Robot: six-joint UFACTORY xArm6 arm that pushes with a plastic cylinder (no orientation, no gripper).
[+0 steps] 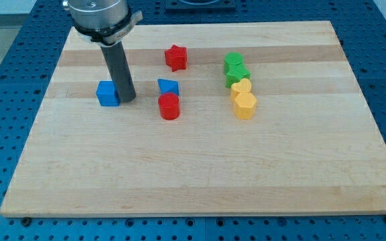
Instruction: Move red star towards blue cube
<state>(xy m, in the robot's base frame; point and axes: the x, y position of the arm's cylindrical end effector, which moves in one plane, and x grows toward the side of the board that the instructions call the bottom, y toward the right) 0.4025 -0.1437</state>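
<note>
No jaws, my tip (127,100) touching blue cube (107,94); red star (175,57) w/ room.

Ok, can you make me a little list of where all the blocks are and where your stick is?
my tip: touching or just right of the blue cube
red star: near the view's top, right of the tip
blue triangle block: below the star
red cylinder: just below the blue triangle block
green blocks: two, close together, right of the star
yellow blocks: two, right below the green ones
wooden board: under everything
</note>
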